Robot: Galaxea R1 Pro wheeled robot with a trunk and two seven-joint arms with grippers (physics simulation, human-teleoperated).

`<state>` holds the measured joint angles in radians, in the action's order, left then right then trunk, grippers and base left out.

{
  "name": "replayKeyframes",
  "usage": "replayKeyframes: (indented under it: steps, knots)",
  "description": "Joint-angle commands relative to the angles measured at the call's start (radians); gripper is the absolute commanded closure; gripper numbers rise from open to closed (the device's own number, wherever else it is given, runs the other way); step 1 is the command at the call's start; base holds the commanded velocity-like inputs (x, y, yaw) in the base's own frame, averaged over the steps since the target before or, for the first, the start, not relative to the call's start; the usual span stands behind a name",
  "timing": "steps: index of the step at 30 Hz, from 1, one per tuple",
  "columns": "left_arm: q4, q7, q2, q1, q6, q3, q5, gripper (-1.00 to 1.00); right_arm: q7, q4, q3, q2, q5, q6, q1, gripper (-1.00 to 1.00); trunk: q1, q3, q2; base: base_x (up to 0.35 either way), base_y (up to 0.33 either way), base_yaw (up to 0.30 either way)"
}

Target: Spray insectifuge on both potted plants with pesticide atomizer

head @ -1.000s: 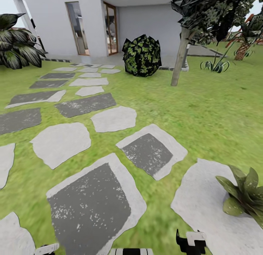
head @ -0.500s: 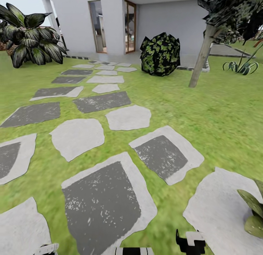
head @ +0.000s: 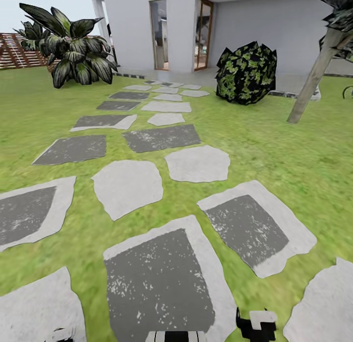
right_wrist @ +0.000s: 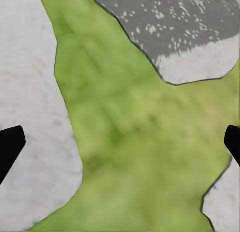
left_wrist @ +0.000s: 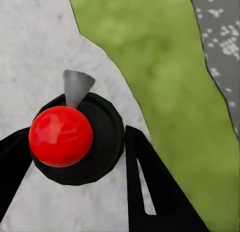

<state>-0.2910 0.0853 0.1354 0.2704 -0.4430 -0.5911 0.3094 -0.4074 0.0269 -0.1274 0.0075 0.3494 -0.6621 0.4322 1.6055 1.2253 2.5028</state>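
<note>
The garden lawn (head: 274,150) spreads ahead, crossed by grey and white stepping stones (head: 162,278). Both potted plants are out of view. My left gripper (left_wrist: 75,137) is closed on the pesticide atomizer, its black fingers (left_wrist: 150,182) above a white stone; the atomizer's red ball on a black disc (left_wrist: 61,136) lies between them in that view. My right gripper (right_wrist: 122,139) is open and empty above grass, its fingertips (right_wrist: 10,144) at the picture's edges. Bits of both arms show at the head view's lower edge (head: 256,324).
A white house (head: 274,33) with a glass door (head: 203,35) stands at the back. Before it are a dark speckled bush (head: 246,73), a leaning tree trunk (head: 314,77) and a big-leaved dark plant (head: 73,52). A brown slat fence (head: 12,50) shows far left.
The whole head view has swung left: the bush, trunk and stones slid right, and the leafy potted plant at the lower right left the picture. The fence came into view.
</note>
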Motion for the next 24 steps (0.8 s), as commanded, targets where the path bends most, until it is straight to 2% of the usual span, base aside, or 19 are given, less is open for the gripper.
replayKeyframes:
  steps: [1, 15, 24]
  knots:
    - [0.001, 0.007, 0.0, 0.001, -0.003, -0.009, 0.005, 1.0, -0.005, -0.001, -0.008, 0.0, 0.011, -0.002, 0.0, -1.0, 0.0, 0.001, 0.0, 0.307, 0.168, 0.27]
    - [0.001, 0.007, 0.0, 0.001, -0.005, -0.01, 0.005, 1.0, -0.005, -0.001, -0.008, 0.0, 0.011, -0.002, 0.0, -1.0, 0.0, 0.011, 0.0, 0.32, 0.085, 0.27]
    - [0.001, 0.007, 0.0, 0.001, -0.004, -0.01, 0.004, 1.0, -0.005, -0.001, -0.008, 0.0, 0.011, -0.002, 0.0, -1.0, 0.0, 0.017, 0.0, 0.253, 0.222, 0.27]
